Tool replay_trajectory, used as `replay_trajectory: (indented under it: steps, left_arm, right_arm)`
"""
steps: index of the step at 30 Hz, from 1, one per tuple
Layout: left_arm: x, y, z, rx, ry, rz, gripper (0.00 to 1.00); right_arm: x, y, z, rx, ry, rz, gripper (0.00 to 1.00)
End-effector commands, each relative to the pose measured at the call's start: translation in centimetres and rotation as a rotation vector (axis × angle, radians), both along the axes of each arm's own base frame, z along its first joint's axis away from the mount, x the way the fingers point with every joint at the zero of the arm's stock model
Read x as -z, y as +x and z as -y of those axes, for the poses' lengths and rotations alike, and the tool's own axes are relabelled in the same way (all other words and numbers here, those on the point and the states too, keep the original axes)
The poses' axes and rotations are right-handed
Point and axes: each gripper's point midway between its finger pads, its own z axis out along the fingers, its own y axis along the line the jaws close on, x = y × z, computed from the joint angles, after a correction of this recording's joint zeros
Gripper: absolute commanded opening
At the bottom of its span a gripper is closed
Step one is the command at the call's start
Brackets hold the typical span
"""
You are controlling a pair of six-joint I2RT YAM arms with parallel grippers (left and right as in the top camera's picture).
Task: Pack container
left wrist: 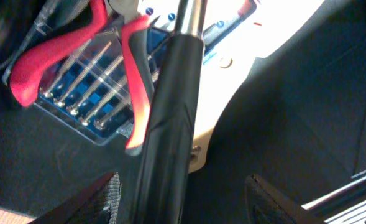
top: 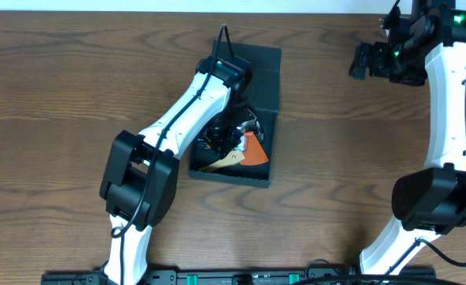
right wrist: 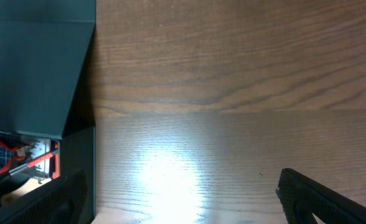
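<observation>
Left tool [left wrist: 183, 186] is down inside the container [top: 231, 177], fingers spread. A black-handled driver [left wrist: 167, 124] lies between them, close against one finger, but it does not look pinched.

The container sits mid-surface [top: 58, 95], with its lid [top: 258, 75] thrown open toward the far side. Inside it, red-handled pliers [left wrist: 52, 56] lie across a clear case of small drivers [left wrist: 89, 93], with a white card [left wrist: 263, 43] alongside.

Right tool [right wrist: 179, 186] hangs well apart at the far right over bare wood, fingers spread with nothing between them.

I see nothing else waiting outside the box. My judgement is that the packing is mostly done. What is left is to lift the left arm clear and fold the lid shut.
</observation>
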Motion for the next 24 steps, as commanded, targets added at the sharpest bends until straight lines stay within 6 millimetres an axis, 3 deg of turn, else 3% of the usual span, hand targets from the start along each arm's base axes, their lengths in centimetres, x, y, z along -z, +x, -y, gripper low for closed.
replay_trajectory:
  steps: [1,7,13,18,24]
  left_arm:
    - [-0.1,0.6,-0.9,0.003,0.049,0.031,0.63]
    - [-2.0,2.0,-1.4,-0.001,0.073,0.126,0.63]
    - [-5.6,3.6,-2.0,-0.017,0.082,0.272,0.63]
    - [-8.1,3.7,-1.2,-0.02,0.028,0.35,0.63]
    - [-8.5,3.8,1.2,0.021,-0.015,0.401,0.58]
  right_arm:
    - [0.5,0.0,-0.1,0.011,0.005,-0.017,0.99]
    - [0.4,0.0,-0.7,0.0,0.039,-0.013,0.99]
    - [0.4,0.1,-0.7,0.0,0.039,-0.012,0.99]
    - [0.3,0.4,-1.0,-0.006,0.051,0.002,0.99]
    - [0.0,0.7,-2.5,-0.039,0.089,0.02,0.99]
